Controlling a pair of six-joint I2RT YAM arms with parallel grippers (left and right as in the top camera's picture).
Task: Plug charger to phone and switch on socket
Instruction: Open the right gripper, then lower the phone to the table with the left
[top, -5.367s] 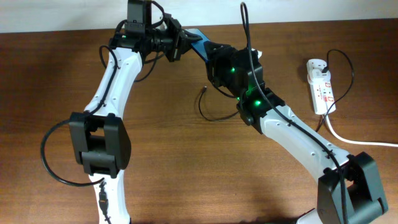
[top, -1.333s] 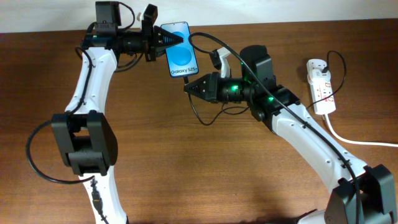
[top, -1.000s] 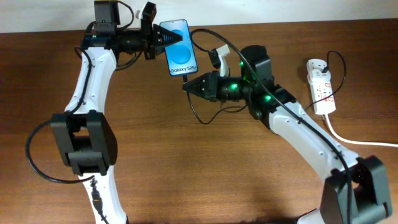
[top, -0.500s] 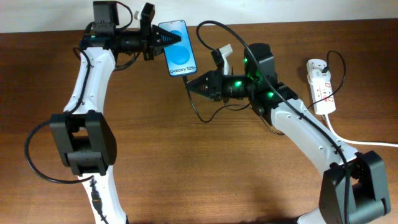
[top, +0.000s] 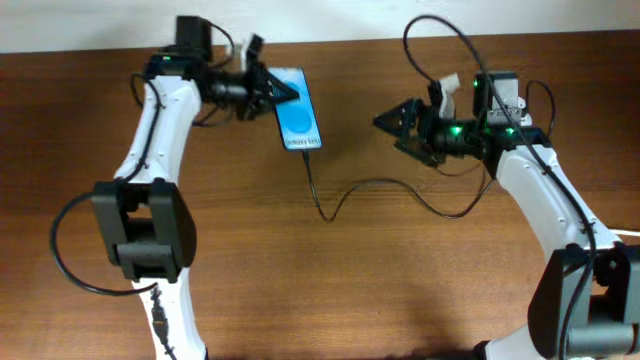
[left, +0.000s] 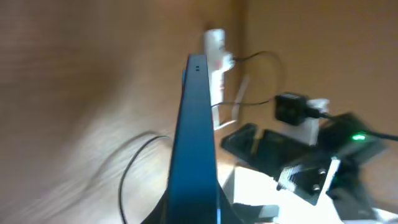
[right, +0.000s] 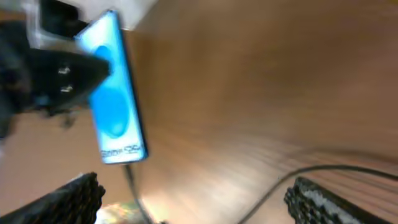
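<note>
The phone (top: 298, 112), blue screen up, is held well above the table at the back, with my left gripper (top: 272, 92) shut on its left edge. In the left wrist view the phone (left: 196, 130) stands edge-on between the jaws. The charger cable (top: 330, 205) runs from the phone's bottom edge, loops over the table and passes under my right arm. My right gripper (top: 392, 130) hovers to the right of the phone, open and holding nothing, well clear of it. The phone (right: 114, 93) and the cable (right: 129, 180) show ahead of its spread fingers. The white socket (left: 215, 48) lies far behind.
The brown wooden table (top: 300, 290) spreads toward the front. My right arm (top: 540, 190) covers the socket's place in the overhead view. A white wall edge (top: 350, 20) runs along the back.
My right gripper has opened, let go at the phone's lower end and drawn back to the right. The cable now hangs from the phone. The left arm has shifted the phone slightly toward the front.
</note>
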